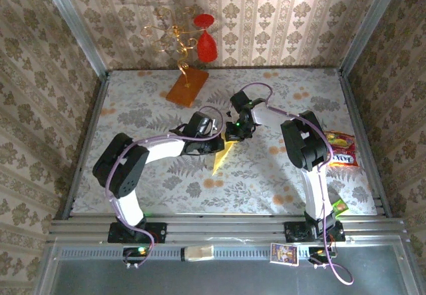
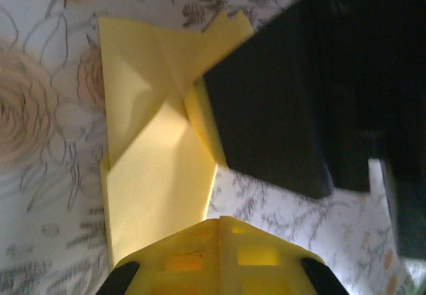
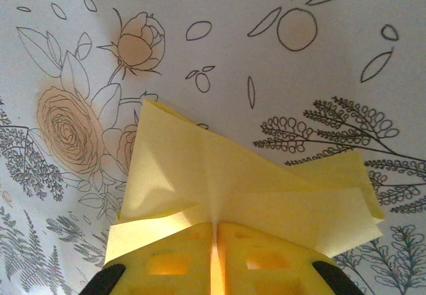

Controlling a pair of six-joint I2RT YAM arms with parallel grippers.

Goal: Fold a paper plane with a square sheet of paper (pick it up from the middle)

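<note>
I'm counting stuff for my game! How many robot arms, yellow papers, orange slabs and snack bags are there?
Arms: 2 (left arm, right arm)
Paper: 1
Slab: 1
Snack bag: 1
Total: 5

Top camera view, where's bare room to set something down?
Free: back right corner, between orange slab and right wall; near strip between the arm bases. Crowded: centre, where left gripper and right gripper meet at the paper; right edge, by the snack packet.

The sheet of paper (image 3: 219, 175) was pale yellow; the tabletop (image 3: 200, 15) was white with grey ferns and orange roses.
</note>
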